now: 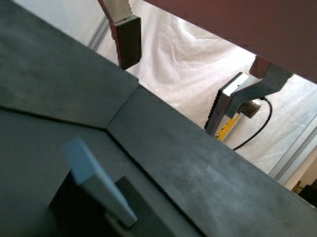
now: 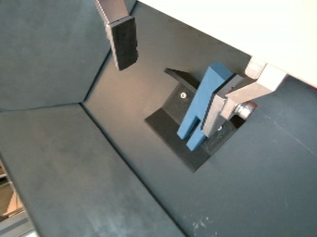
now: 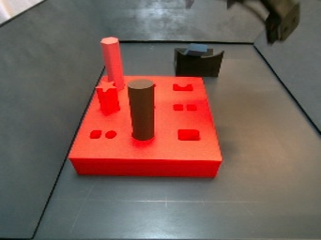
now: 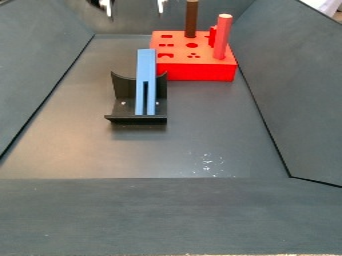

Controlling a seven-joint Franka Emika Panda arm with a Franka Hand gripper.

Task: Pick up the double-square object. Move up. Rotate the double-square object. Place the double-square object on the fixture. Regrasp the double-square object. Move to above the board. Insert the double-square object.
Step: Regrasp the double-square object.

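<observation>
The double-square object (image 2: 205,100) leans in the fixture (image 4: 134,108), its long axis tilted up off the dark floor. The jaws (image 2: 186,46) hang wide and empty above it, well apart, so a regrasp means descending straight toward the bar.

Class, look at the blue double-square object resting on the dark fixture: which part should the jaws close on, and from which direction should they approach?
Grip the double-square object on its raised upper length, coming down from above. It leans tilted on the fixture, so its upper stretch stands free of the bracket, and its flat long sides suit parallel jaws. The gripper hangs open above it, holding nothing; the board stands apart behind.
</observation>
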